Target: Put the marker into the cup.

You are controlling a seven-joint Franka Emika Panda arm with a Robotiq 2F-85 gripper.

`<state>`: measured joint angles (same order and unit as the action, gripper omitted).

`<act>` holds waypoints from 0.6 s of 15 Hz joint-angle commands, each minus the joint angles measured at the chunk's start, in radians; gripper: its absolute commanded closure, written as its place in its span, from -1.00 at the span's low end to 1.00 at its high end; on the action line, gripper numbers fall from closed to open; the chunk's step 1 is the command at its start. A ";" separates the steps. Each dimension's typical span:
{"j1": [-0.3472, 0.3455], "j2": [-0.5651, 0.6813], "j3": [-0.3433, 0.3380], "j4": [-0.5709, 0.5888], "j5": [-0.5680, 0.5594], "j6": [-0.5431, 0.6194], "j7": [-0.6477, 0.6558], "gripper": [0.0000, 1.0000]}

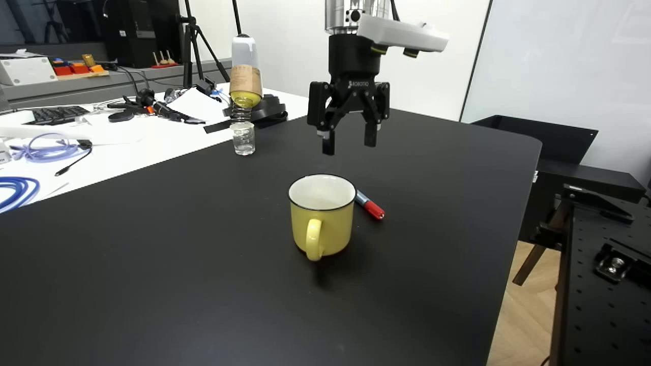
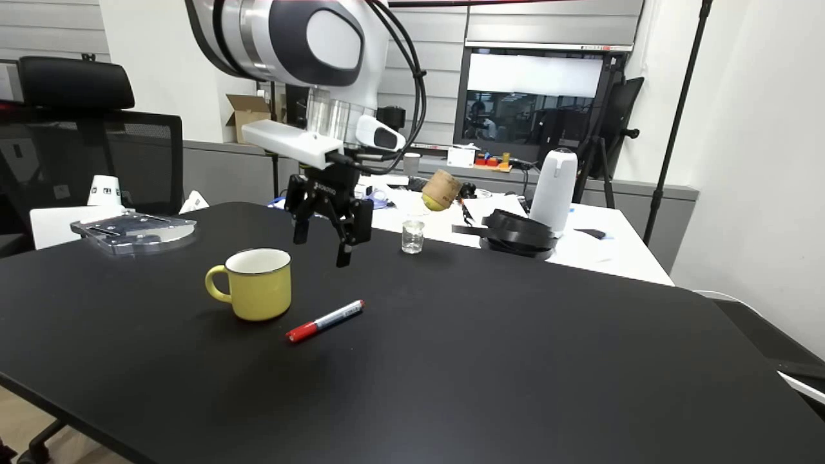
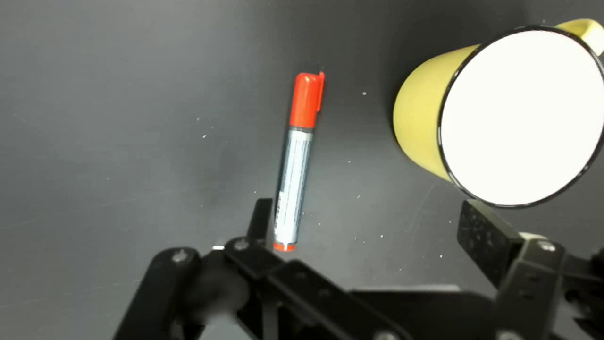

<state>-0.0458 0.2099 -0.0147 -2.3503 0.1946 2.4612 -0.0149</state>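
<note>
The marker lies on the black table, with a red cap, a pale barrel and a red end. It shows whole in an exterior view and in the wrist view; elsewhere the cup partly hides it. The yellow cup stands upright beside the marker, its white inside visible; it also shows in an exterior view and in the wrist view. My gripper is open and empty, above the table near the cup and marker. In the wrist view its fingers are wide apart, with the marker's end near the left finger.
A small clear glass stands near the table's far edge. A clear plastic plate lies on the table behind the cup. A white side table holds a black strap-like object, a white cylinder and cables.
</note>
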 commanded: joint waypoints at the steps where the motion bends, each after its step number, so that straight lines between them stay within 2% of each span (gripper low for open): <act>1: -0.001 0.007 0.003 0.005 -0.001 -0.002 0.001 -1.00; 5: 0.004 0.017 -0.010 -0.036 -0.010 0.058 0.050 -1.00; 9: 0.012 0.030 -0.026 -0.089 -0.030 0.174 0.108 -1.00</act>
<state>-0.0458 0.2369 -0.0240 -2.4044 0.1927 2.5644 0.0175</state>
